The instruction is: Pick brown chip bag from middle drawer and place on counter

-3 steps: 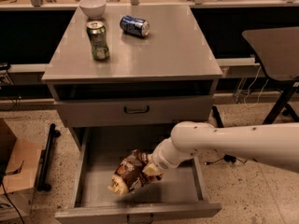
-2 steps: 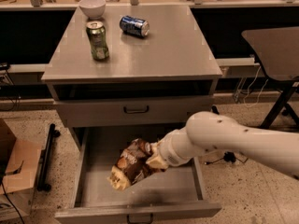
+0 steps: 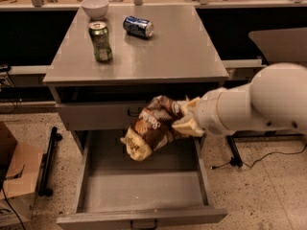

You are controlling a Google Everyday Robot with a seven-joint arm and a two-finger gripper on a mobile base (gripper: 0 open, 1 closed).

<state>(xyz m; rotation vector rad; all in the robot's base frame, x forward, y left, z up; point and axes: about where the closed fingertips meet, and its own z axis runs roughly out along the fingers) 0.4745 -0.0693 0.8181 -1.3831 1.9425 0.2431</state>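
Midair — the end effector (image 3: 185,120), clamped on the bag (image 3: 151,128), hangs over the open drawer (image 3: 144,191), just below the surface (image 3: 182,47).

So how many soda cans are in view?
2, both on the counter: green can upright at left, blue can on its side behind it. The gripper holds the chip bag above the open drawer.

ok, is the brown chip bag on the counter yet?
No, the end effector holds the brown chip bag above the open middle drawer, below the counter.
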